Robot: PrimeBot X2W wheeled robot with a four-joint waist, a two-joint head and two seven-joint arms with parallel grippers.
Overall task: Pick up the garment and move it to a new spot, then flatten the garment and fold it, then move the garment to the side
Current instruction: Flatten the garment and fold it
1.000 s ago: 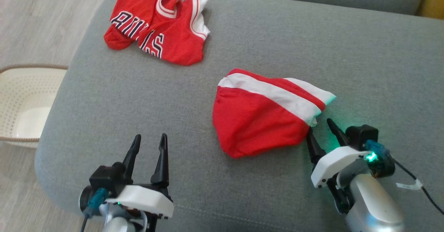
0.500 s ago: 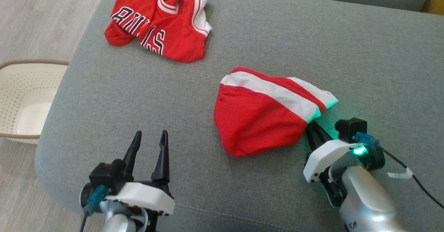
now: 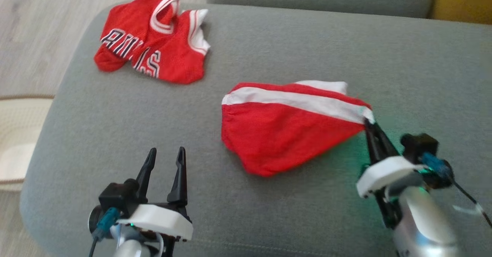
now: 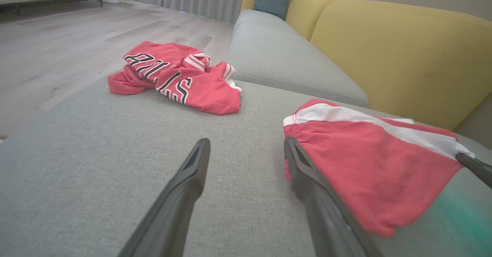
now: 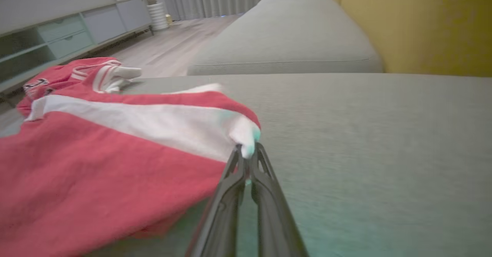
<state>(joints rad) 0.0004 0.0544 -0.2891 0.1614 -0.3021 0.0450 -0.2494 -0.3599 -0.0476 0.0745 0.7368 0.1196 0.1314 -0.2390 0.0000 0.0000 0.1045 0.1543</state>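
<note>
Right claw clenched on a corner of the red shorts.
Left claw hangs released by the sofa cushion front edge; the shorts, mid-cushion, look light and limp, best pinched at corners; a jersey lies far left.

Red shorts with a white band lie on the grey cushion.

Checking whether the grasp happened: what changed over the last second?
The right pincer, open beside the red shorts a second ago, has closed on their white-striped corner, and the cloth there is now drawn out toward it. The left pincer stayed open and idle. The jersey stayed crumpled on the grey cushion. The camera itself shifted.
</note>
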